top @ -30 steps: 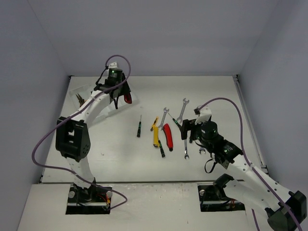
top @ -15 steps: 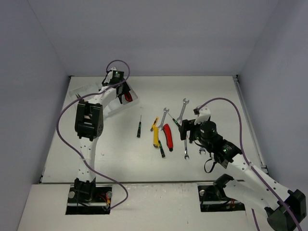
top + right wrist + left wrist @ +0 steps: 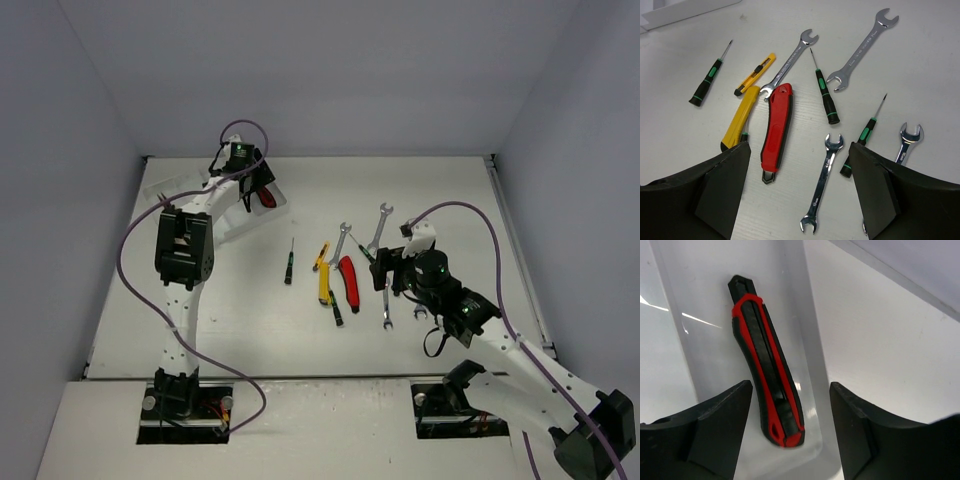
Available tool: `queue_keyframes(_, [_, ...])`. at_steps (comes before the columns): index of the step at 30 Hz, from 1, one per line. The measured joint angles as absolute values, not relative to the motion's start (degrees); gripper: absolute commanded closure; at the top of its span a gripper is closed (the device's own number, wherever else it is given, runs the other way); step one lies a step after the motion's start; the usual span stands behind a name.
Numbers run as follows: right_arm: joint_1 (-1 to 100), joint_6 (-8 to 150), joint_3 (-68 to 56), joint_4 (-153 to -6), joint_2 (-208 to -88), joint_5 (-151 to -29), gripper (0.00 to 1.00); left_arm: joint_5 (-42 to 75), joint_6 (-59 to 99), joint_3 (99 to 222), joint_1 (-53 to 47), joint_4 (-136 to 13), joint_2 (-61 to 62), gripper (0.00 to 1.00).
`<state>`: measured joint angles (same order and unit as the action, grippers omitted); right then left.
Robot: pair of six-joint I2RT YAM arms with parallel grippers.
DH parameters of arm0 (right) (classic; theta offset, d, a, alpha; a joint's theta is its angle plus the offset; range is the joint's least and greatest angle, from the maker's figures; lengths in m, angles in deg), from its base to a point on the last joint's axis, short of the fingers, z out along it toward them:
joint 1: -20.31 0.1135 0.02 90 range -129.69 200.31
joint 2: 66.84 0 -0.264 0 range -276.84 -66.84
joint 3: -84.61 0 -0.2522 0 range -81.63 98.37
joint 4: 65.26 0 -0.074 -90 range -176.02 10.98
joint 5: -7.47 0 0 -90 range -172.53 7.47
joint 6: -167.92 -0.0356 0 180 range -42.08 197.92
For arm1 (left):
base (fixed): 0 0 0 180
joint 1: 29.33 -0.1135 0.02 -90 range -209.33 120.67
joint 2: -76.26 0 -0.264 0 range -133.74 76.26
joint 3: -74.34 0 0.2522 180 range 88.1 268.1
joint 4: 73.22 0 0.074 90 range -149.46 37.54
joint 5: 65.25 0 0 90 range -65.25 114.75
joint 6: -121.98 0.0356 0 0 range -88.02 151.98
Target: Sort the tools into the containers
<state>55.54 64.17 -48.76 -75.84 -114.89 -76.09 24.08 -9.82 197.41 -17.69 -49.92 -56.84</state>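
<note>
The left tool (image 3: 790, 396) hangs spread over the tray (image 3: 812, 355). Its 2 fingers are clear of the red-and-black utility knife (image 3: 765, 375), which lies flat in the compartment against the tray's outer wall, one end toward 11 o'clock in the wrist view. The right tool (image 3: 799, 150) is spread as well, gripping nothing, above a red utility knife (image 3: 776, 127) with a yellow knife (image 3: 740, 117) beside it at 9 o'clock, and 4 silver wrenches (image 3: 867, 47) and thin green-black screwdrivers (image 3: 824, 95) lie around them. On the desk (image 3: 450, 200) the tray sits toward the 10 o'clock corner, well apart from the loose tools near the middle.
</note>
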Motion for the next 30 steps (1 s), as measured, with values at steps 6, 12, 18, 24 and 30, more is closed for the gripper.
queue_keyframes(6, [55.54,64.19,-48.88,-76.31,-113.68,-74.44,0.22,26.14,-5.28,188.53,-12.37,-46.77,-43.08,0.40])
queue_keyframes(12, [55.17,63.01,-49.20,-77.53,-110.25,-69.43,0.22,30.02,-3.86,177.79,2.92,-47.15,-28.15,0.40])
queue_keyframes(18, [54.85,60.48,-49.86,-78.50,-105.82,-66.97,0.22,30.38,-5.10,169.84,15.19,-45.89,-27.22,0.40])
queue_keyframes(24, [54.84,58.29,-51.11,-80.03,-101.09,-65.75,0.22,30.93,-7.80,167.84,21.03,-44.35,-32.19,0.40])
queue_keyframes(30, [54.84,57.19,-51.25,-80.80,-99.70,-65.72,0.22,30.83,-11.30,166.10,23.39,-44.40,-35.16,0.43])
